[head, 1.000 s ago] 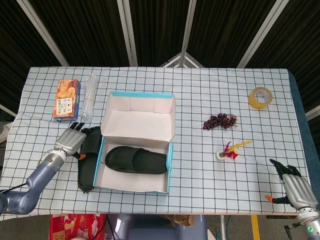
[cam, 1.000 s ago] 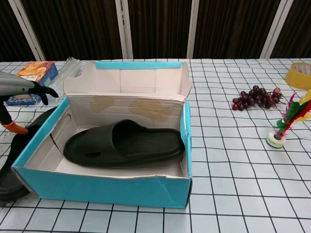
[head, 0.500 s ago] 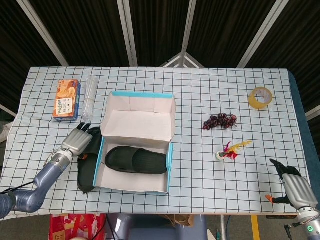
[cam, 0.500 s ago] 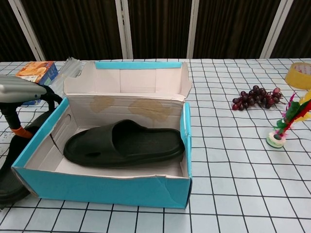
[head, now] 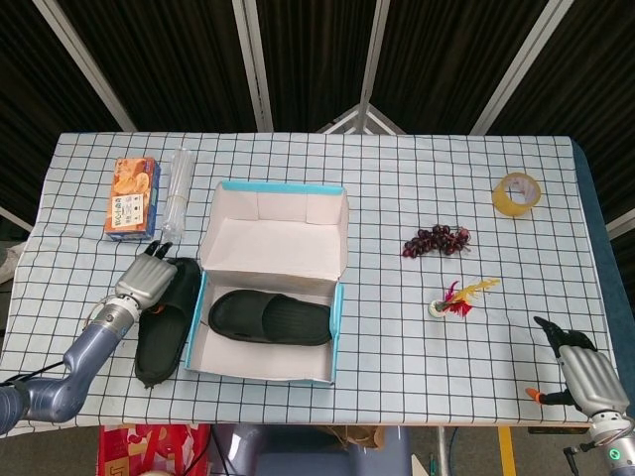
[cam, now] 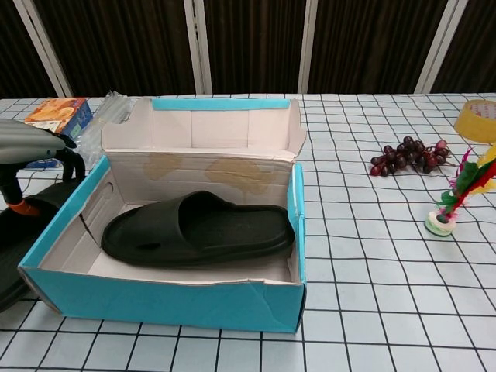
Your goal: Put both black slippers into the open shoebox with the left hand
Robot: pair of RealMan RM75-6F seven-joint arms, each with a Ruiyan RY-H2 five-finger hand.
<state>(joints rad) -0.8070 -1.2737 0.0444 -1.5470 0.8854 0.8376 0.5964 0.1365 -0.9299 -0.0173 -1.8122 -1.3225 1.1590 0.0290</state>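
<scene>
The open shoebox (head: 278, 250) has a blue front wall (cam: 163, 298) and stands left of the table's middle. One black slipper (head: 270, 317) lies inside it, toe to the left (cam: 198, 229). The second black slipper (head: 159, 322) lies on the table just left of the box, its heel end angled away from the wall; the chest view shows only part of it. My left hand (head: 149, 280) grips that slipper's far end, fingers curled down over it (cam: 35, 143). At the table's front right corner my right hand (head: 585, 372) holds nothing, fingers apart.
An orange snack box (head: 132, 197) and a clear plastic pack (head: 177, 193) lie behind the left hand. Grapes (head: 437, 240), a feathered shuttlecock (head: 456, 300) and a yellow tape roll (head: 517, 193) are on the right half.
The left hand has closed on the outer slipper and pulled it to the left, away from the box wall. The right hand has stayed put.
</scene>
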